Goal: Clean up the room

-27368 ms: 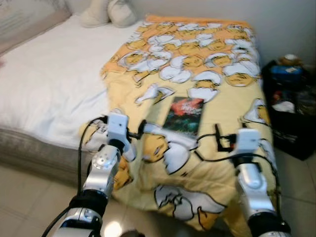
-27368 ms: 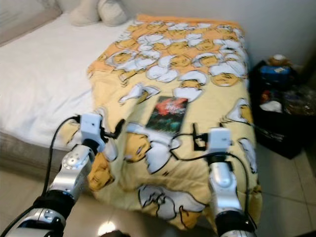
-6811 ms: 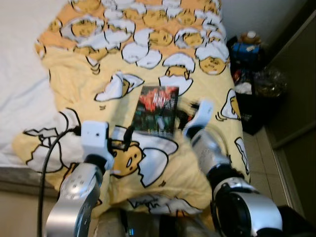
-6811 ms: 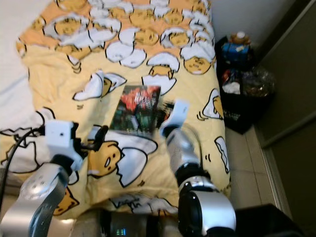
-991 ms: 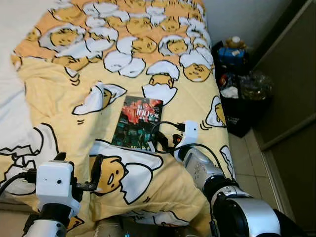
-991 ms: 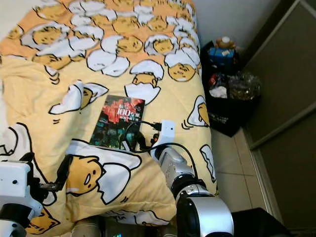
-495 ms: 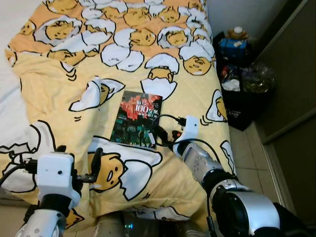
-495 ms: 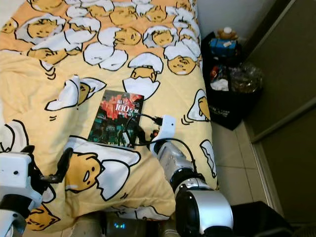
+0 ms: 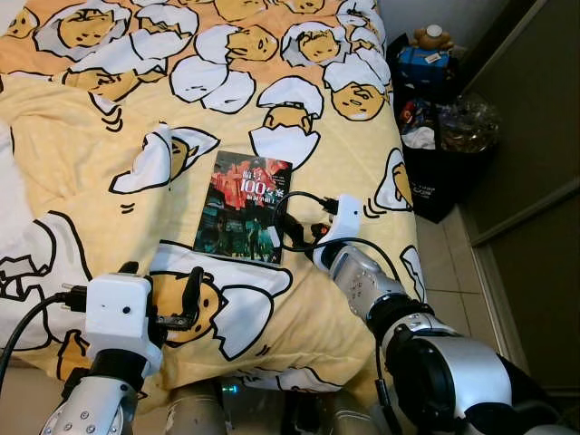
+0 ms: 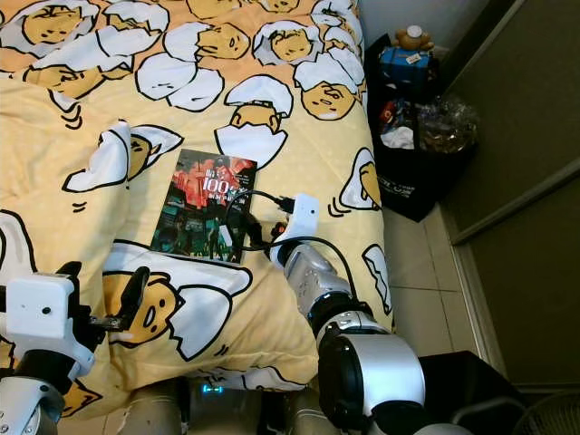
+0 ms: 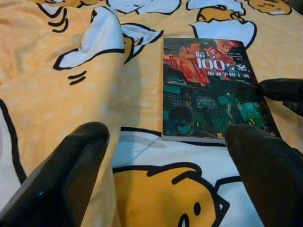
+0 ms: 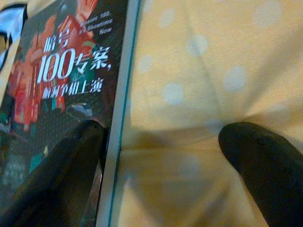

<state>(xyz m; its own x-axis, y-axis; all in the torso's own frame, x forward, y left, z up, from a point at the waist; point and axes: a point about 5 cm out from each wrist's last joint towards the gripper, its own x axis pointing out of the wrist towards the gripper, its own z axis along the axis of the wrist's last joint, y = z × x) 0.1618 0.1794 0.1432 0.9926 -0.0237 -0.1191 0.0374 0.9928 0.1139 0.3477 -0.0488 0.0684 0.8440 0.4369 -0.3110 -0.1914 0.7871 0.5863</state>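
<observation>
A book (image 9: 242, 206) with a dark cover printed in red and green is seen lying flat on a yellow blanket (image 9: 109, 163) patterned with egg cartoons, which is spread over the bed. The book is placed toward the right side of the bed, its long edges running roughly up the bed.

The right gripper (image 12: 163, 165) is held low at the book's right edge, near its lower corner. Its jaws are spread: one finger (image 12: 61, 170) is set on the cover just inside the edge, and the other finger (image 12: 262, 163) is pressed onto the blanket beside the book (a dip in the fabric can be seen between them). Nothing is pinched between them.

The left gripper (image 9: 161, 304) is held above the blanket nearer the foot of the bed, well apart from the book and pointed toward it. Its jaws are also spread wide, with nothing between them but the blanket and book beyond.

On the tiled floor (image 9: 449, 272) just right of the bed, a black bag (image 9: 439, 149) crammed with clutter is seen against the wall, with a dark wardrobe door (image 9: 535, 118) beside it.
</observation>
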